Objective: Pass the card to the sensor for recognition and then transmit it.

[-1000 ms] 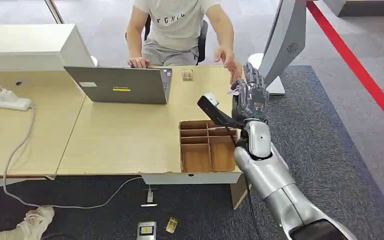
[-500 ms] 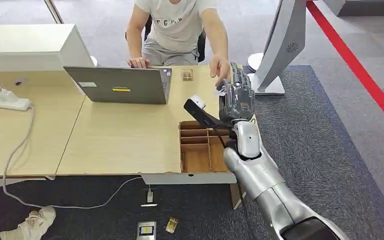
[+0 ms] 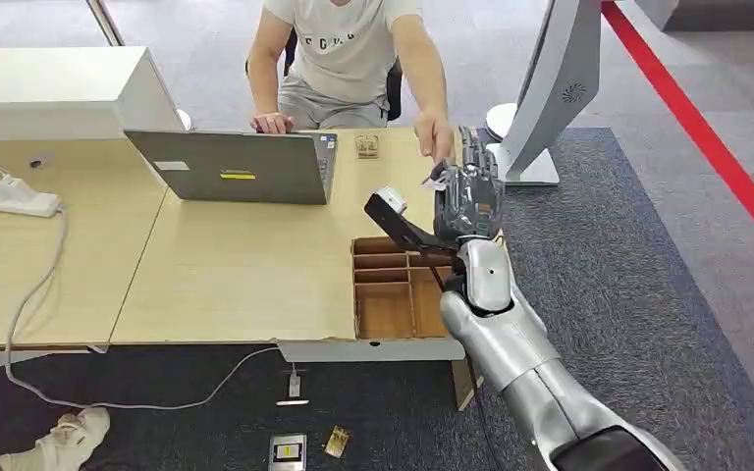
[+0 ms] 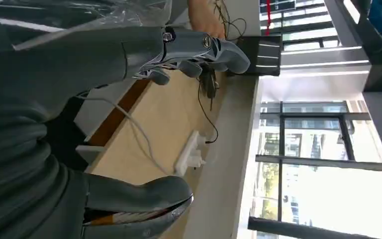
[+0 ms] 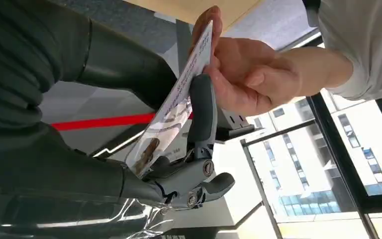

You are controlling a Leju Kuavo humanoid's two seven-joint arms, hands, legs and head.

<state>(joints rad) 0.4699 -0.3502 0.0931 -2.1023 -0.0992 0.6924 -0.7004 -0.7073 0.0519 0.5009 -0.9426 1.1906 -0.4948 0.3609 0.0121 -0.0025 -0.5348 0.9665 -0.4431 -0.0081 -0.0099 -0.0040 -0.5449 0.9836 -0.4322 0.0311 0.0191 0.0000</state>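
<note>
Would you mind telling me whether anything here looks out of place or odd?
Yes: two small items lie on the dark carpet below the table's front edge, and a loose white cable hangs over that edge to the floor.

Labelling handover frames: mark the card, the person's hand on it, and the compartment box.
card (image 5: 174, 107), right wrist view, middle of its printed face
person's hand (image 5: 243, 74), right wrist view, the palm
compartment box (image 3: 386, 312), head view, floor of a near compartment
</note>
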